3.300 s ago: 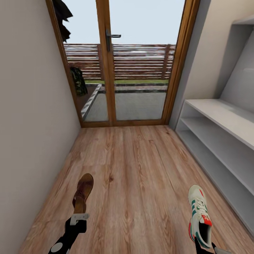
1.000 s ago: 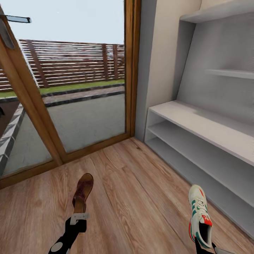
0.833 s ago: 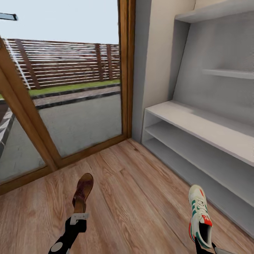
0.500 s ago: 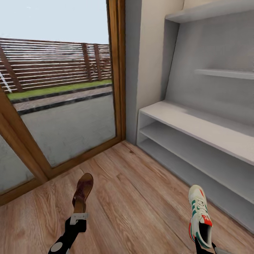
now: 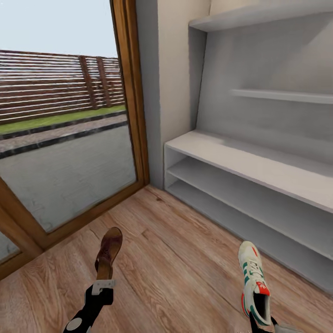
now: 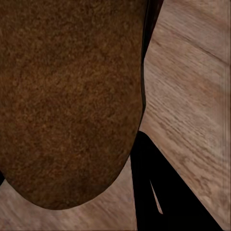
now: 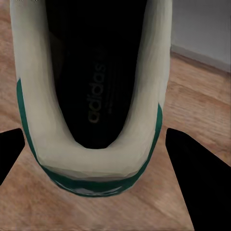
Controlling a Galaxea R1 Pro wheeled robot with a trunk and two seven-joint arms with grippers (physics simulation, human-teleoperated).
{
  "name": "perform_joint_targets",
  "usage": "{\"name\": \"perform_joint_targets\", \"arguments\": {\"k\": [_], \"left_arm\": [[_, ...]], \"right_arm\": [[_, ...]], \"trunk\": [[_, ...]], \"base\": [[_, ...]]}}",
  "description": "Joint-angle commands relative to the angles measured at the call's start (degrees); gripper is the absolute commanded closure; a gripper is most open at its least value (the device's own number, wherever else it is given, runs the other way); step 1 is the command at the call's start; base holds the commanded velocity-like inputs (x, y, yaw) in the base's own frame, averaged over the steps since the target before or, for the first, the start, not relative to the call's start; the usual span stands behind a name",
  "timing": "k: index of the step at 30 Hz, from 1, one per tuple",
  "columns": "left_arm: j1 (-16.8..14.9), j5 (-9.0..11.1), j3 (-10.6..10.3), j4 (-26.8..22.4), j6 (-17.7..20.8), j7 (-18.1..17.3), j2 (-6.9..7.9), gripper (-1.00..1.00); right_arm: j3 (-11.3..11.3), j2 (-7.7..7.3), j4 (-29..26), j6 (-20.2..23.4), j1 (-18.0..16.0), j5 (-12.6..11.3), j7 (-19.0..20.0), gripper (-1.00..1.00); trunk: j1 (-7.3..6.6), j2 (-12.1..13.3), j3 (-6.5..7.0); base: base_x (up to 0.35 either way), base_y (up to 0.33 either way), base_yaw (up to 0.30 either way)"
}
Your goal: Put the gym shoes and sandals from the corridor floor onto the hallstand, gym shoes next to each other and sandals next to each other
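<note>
Closest to us, our left jaws (image 5: 102,286) pinch the heel end of a sandal (image 5: 108,252), which points straight out ahead of them, its toe farthest from us and its body held above the corridor floor (image 5: 185,259). In the left wrist view the brown sandal (image 6: 72,101) sits right in front of the camera, with one dark finger (image 6: 154,192) showing beside it over the wood planks (image 6: 192,96).

Our right jaws (image 5: 262,323) grip the heel of a gym shoe (image 5: 253,281), white with green stripes and a red-orange tongue; it too points away from the jaws, toe forward. In the right wrist view the gym shoe (image 7: 94,96) has its opening facing the camera, the heel between two dark fingers (image 7: 199,183), one on each side, with floor boards (image 7: 202,96) beyond.

Past both sets of jaws the plank floor runs on. Ahead and to the right of the right jaws stands the hallstand (image 5: 259,171), a pale surface on top with two open shelf levels beneath and stepped wall shelves above it. Ahead of the left jaws, farther off, is a wood-framed glass door (image 5: 132,115) with paving, a grass strip and a slatted fence (image 5: 51,83) beyond.
</note>
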Motion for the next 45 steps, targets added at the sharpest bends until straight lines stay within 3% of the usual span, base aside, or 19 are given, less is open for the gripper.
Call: {"name": "perform_joint_targets", "arguments": {"k": [1, 4, 17, 30, 45], "left_arm": [[0.0, -0.7, 0.5, 0.0, -0.2, -0.4, -0.07, 1.00], [0.0, -0.7, 0.5, 0.0, -0.2, -0.4, -0.07, 1.00], [0.0, -0.9, 0.2, 0.0, -0.2, -0.5, -0.18, 1.00], [0.0, -0.7, 0.3, -0.1, -0.2, -0.4, -0.16, 1.00], [0.0, -0.7, 0.3, -0.3, -0.2, -0.4, -0.16, 1.00]], "right_arm": [[-0.6, 0.21, 0.7, -1.1, -0.1, 1.2, 0.3, 1.00], [-0.6, 0.47, 1.7, -2.5, -0.1, 2.9, 0.3, 1.00], [-0.7, 0.52, 2.1, -2.8, -0.1, 3.2, 0.2, 1.00], [-0.7, 0.52, 2.1, -2.7, -0.1, 3.3, 0.1, 1.00], [-0.7, 0.52, 2.1, -2.8, -0.1, 3.2, 0.1, 1.00]], "trunk": [[-0.01, 0.0, -0.04], [-0.01, 0.0, -0.04], [-0.01, 0.0, -0.04], [-0.01, 0.0, -0.04], [-0.01, 0.0, -0.04]], "base": [[0.000, 0.001, -0.288], [0.000, 0.000, -0.287], [0.000, 0.015, -0.287], [0.008, 0.294, -0.287], [0.147, 0.324, -0.249]]}}
